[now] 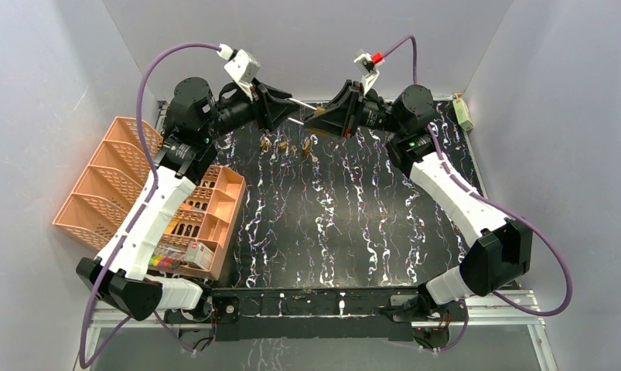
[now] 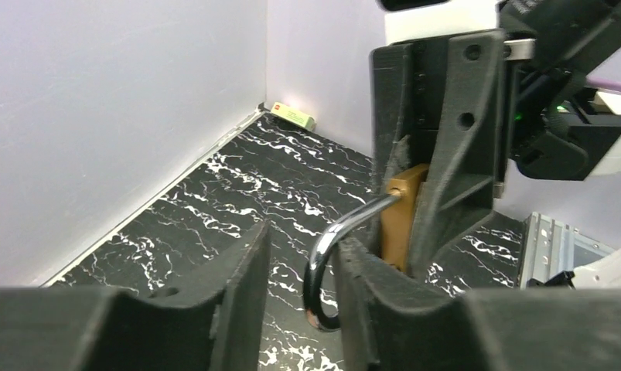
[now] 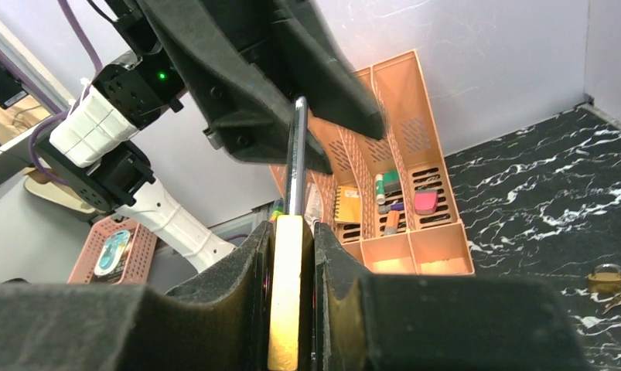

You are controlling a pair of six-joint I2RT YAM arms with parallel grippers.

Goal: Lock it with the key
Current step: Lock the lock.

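Brass padlock [image 3: 289,309] sits clamped in the right gripper [image 3: 291,232], aloft over the table's [image 1: 353,224] far edge. Its steel shackle [image 2: 346,224] points leftward into the left gripper [image 2: 303,239], whose jaws stand parted around it, ungripping.

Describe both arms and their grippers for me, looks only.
The left arm and right arm have white shell links and black joints. The left gripper and right gripper are matte black with wedge-shaped fingers. The left purple cable and right purple cable trail them.
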